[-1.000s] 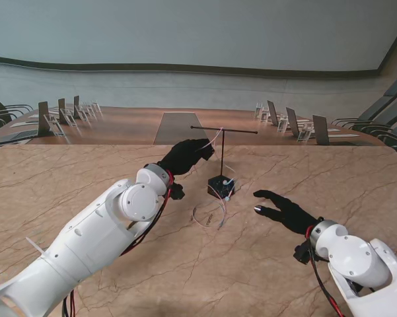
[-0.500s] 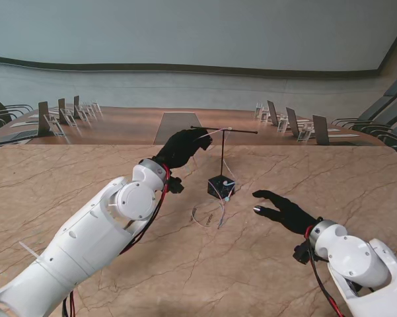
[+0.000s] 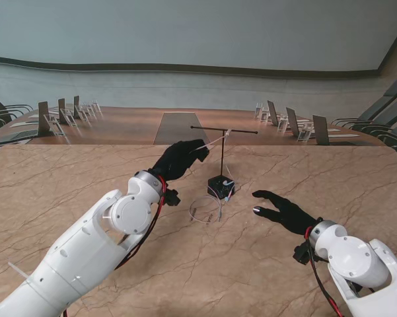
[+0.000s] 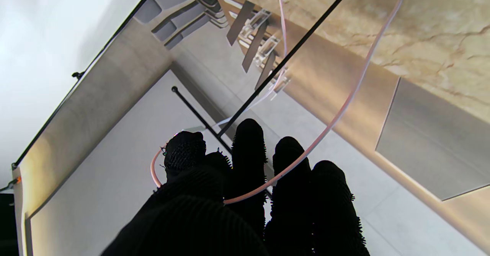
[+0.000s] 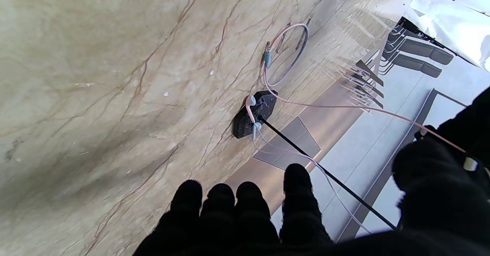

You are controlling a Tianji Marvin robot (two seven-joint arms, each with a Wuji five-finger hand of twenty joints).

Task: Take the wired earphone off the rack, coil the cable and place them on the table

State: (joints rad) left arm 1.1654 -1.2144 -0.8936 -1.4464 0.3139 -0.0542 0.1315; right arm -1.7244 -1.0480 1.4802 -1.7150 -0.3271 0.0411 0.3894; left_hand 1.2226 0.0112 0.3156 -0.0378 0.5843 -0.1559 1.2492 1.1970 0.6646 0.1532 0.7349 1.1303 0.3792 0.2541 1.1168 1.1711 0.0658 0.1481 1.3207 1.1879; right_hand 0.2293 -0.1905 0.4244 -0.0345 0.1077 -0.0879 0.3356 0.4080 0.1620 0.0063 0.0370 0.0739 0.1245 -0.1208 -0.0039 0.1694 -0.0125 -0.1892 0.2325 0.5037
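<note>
The left robot hand (image 3: 177, 159) is raised above the table (image 3: 66, 185), just to the left of the rack (image 3: 222, 156), a thin black stand with a crossbar on a small black base. Its gloved fingers (image 4: 249, 149) are closed around the pale pink cable (image 3: 211, 141) of the earphone; in the left wrist view the cable runs across the fingers and curves away toward the table. From the hand, the cable stretches up to the crossbar and hangs there. Farther down, the cable lies on the table as a loose loop (image 3: 205, 209) just nearer to me than the rack's base, with the plug (image 5: 267, 53) resting on the marble beside it. The two earbuds (image 5: 250, 101) sit on or against the base, as the right wrist view shows. The right robot hand (image 3: 284, 210) rests low over the table to the right of the rack, well apart from the cable, fingers spread and grasping nothing.
</note>
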